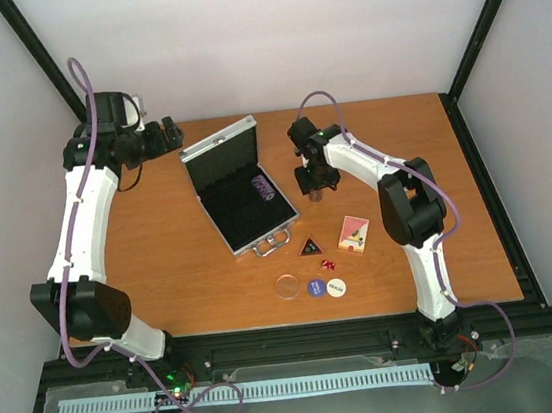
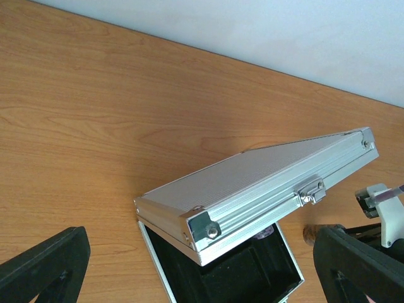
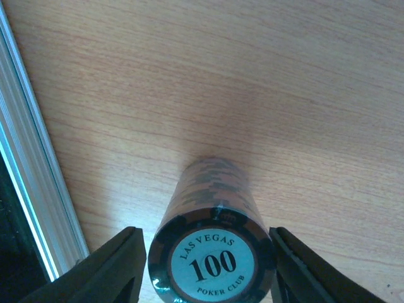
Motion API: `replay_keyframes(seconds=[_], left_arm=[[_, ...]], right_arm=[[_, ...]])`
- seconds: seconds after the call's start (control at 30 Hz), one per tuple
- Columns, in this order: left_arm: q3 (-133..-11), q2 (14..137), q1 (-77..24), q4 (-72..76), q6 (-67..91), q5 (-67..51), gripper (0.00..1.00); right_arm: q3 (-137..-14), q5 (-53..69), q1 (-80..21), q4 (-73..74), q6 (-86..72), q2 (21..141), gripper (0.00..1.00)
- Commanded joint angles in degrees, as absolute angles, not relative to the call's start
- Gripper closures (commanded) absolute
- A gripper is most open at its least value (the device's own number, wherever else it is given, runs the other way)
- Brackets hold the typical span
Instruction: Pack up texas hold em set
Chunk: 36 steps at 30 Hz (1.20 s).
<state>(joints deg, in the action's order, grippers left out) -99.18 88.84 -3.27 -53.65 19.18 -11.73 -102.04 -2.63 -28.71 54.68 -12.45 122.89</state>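
The silver case [image 1: 212,210] lies open mid-table, lid [image 2: 265,183] tilted up, black foam [image 2: 240,278] inside. A purple chip stack [image 1: 265,188] lies in the foam. To the case's right, my right gripper [image 1: 314,190] points down over a dark chip stack [image 3: 213,252] marked "100" that stands on the wood. Its fingers [image 3: 120,265] are closing in on both sides of the stack. My left gripper [image 2: 199,268] hovers open behind the lid, holding nothing. In front of the case lie the black triangle [image 1: 308,247], pink-orange card box [image 1: 354,233], red dice [image 1: 327,264], and clear [image 1: 288,286], blue [image 1: 316,286] and white [image 1: 336,287] discs.
The case's aluminium edge [image 3: 31,158] runs close to the left of my right gripper. The wooden table [image 1: 163,271] ends at a black frame on the right and a rail along the near edge.
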Motion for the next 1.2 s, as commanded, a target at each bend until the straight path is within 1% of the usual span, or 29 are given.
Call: replay_keyframes(seconds=[0.0, 0.13, 0.2, 0.3, 0.47, 0.5, 0.6, 0.77, 0.93, 1.07, 1.17], left_arm=[[-101.77, 89.67, -3.40, -54.46, 17.97, -11.68, 0.00], [-101.95, 89.56, -3.39, -54.72, 17.60, -11.46, 0.00], [-101.91, 89.48, -3.40, -54.83, 17.49, -11.27, 0.00], [-101.69, 89.33, -3.34, -54.82, 17.49, -11.38, 0.00], [-101.60, 89.38, -3.40, -54.76, 17.32, -11.61, 0.00], [-101.60, 89.36, -3.35, -54.81, 17.30, -11.54, 0.00], [-101.60, 89.15, -3.40, -54.73, 17.31, -11.54, 0.00], [-101.10, 88.87, -3.35, -54.43, 17.89, -11.64, 0.00], [-100.01, 88.73, -3.39, -53.32, 18.78, -12.47, 0.00], [-99.34, 88.88, -3.39, -53.22, 18.89, -11.87, 0.00], [-99.07, 89.03, -3.42, -53.03, 18.85, -11.40, 0.00]], right_arm=[[-103.31, -3.08, -29.27, 55.74, -12.61, 124.50, 0.47], [-102.56, -2.65, -29.32, 55.58, -13.09, 124.63, 0.51], [-102.36, -2.84, -29.28, 55.39, -13.16, 124.62, 0.56], [-102.35, -3.47, -29.27, 55.36, -13.03, 124.63, 0.67], [-101.70, -3.63, -29.26, 55.32, -12.53, 122.93, 0.93], [-101.34, -3.16, -29.37, 54.98, -12.09, 121.86, 0.96], [-98.13, -1.07, -29.44, 51.62, -10.99, 116.52, 0.97], [-91.05, 3.59, -29.88, 41.07, -10.59, 106.44, 0.97], [-83.16, 3.25, -33.16, 29.95, -11.09, 98.98, 0.97], [-75.95, 2.31, -36.72, 20.01, -12.36, 96.56, 0.97], [-70.99, -1.65, -39.71, 12.37, -11.76, 96.58, 0.97]])
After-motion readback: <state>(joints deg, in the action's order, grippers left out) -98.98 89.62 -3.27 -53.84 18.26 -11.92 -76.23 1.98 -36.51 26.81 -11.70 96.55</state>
